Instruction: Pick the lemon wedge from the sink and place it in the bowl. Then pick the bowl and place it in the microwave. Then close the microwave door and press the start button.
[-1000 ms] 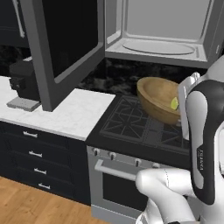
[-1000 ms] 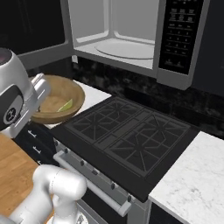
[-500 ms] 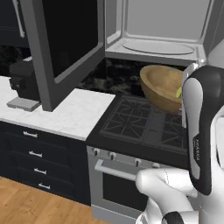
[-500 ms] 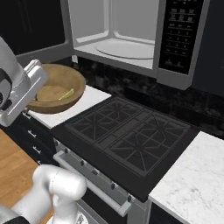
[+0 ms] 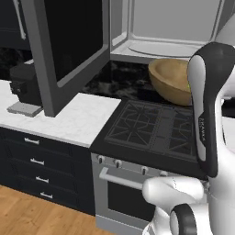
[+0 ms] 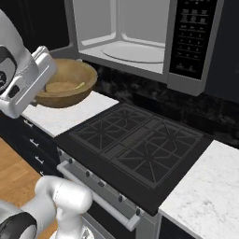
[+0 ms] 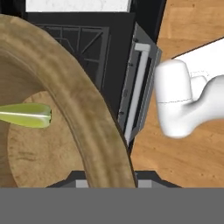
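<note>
The end effector (image 6: 46, 77) holds the bowl (image 6: 65, 84) aloft by its rim, apparently clamped, though its fingertips are hidden; the lemon wedge (image 7: 26, 115) lies inside. The bowl hangs over the stove (image 6: 135, 149), below the open microwave (image 6: 140, 42).

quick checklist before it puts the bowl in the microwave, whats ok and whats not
1. Bowl lifted off the counter in the hand: ok, its rim runs down between the fingertips, though the tips themselves are hidden.
2. Lemon wedge inside the bowl: ok.
3. Microwave door swung open: ok.
4. Microwave cavity free, glass plate bare: ok.
5. Bowl level: ok, it looks roughly level in the left base view.
6. Bowl raised to the height of the opening: cannot tell; it seems slightly below the cavity floor.
</note>
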